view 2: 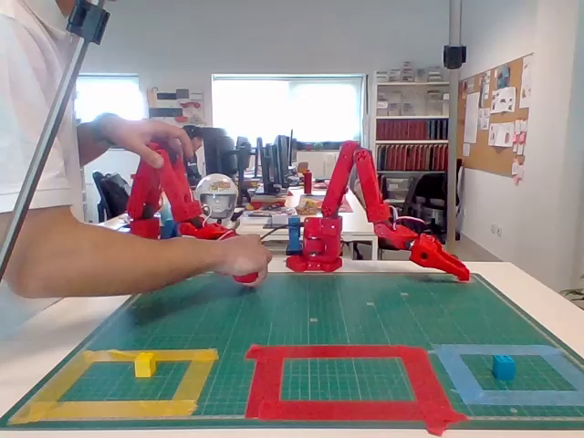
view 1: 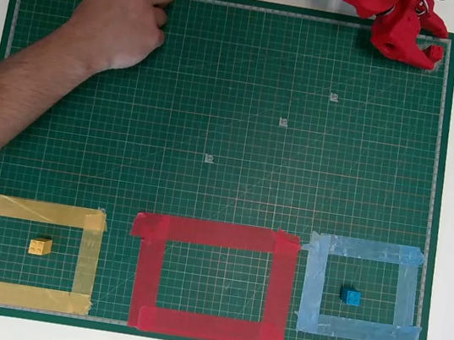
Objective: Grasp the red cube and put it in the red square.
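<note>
Red square [view 1: 210,280] of wide tape strips, ragged overlapping corners, green mat [view 1: 218,117].

Seen in the fixed view: a dark green gridded cutting mat [view 2: 347,310] across the lower frame. Along its near edge, a wide red tape square outline [view 2: 342,408] at centre, with a small yellow plastic block [view 2: 144,365] inside a yellow tape outline [view 2: 55,388] at lower left and a small blue plastic block [view 2: 503,367] inside a light blue tape outline [view 2: 465,379] at lower right. At mid right, a red two-finger gripper [view 2: 452,266], tip lowered close to the mat's far right corner, jaw gap unreadable. At mid left, a person's hand [view 2: 239,256] holding the other red arm's gripper just above the mat's far edge.
</note>
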You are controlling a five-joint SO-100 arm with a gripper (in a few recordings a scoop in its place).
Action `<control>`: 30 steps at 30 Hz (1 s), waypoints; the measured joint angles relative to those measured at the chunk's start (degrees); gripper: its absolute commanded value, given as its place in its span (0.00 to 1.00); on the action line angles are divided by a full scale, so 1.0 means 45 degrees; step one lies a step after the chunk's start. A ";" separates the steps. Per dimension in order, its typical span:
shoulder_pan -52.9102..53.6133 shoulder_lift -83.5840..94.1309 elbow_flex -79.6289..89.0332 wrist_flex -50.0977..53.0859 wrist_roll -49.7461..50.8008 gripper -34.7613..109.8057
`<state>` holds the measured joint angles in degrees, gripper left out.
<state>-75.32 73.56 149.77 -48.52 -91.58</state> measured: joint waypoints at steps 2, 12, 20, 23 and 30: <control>0.0000 0.0000 0.0000 0.0000 0.0000 0.25; 0.0000 0.0000 0.0039 0.0000 0.0000 0.25; 0.1621 0.0000 -0.1367 0.0000 0.0195 0.25; 0.3672 0.0000 -0.3086 0.0352 0.0195 0.25; 1.0215 0.0039 -0.5234 0.0723 0.0195 0.25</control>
<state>-29.36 73.74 126.21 -45.26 -90.70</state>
